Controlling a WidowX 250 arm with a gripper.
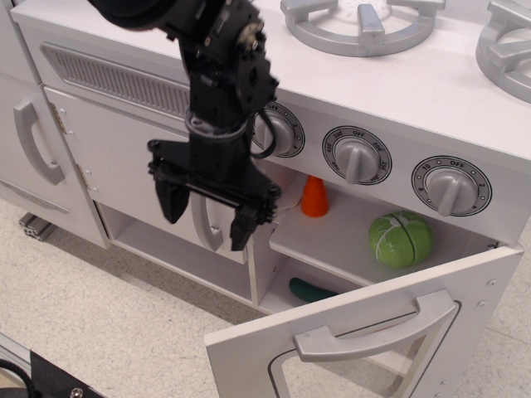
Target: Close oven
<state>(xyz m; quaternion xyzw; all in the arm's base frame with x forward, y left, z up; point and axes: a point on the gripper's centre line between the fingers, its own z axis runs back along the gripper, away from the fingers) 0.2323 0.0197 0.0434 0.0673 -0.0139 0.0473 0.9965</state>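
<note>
The oven (348, 240) is a white toy-kitchen compartment with shelves, below three grey knobs. Its wide white door (365, 348) hangs open, swung out sideways toward the front, hinged at its right edge, with a horizontal grey bar handle (373, 327) and a rounded window edge below it. My black gripper (207, 217) is open and empty. It points down in front of the cabinet left of the oven opening, well above and left of the door.
On the oven shelf are an orange cone (314, 197) and a green cabbage-like ball (401, 239); a dark green cucumber (309, 290) lies on the lower shelf. A plain cabinet door with a vertical grey handle (35, 143) is at left. Burners (358, 23) sit on top.
</note>
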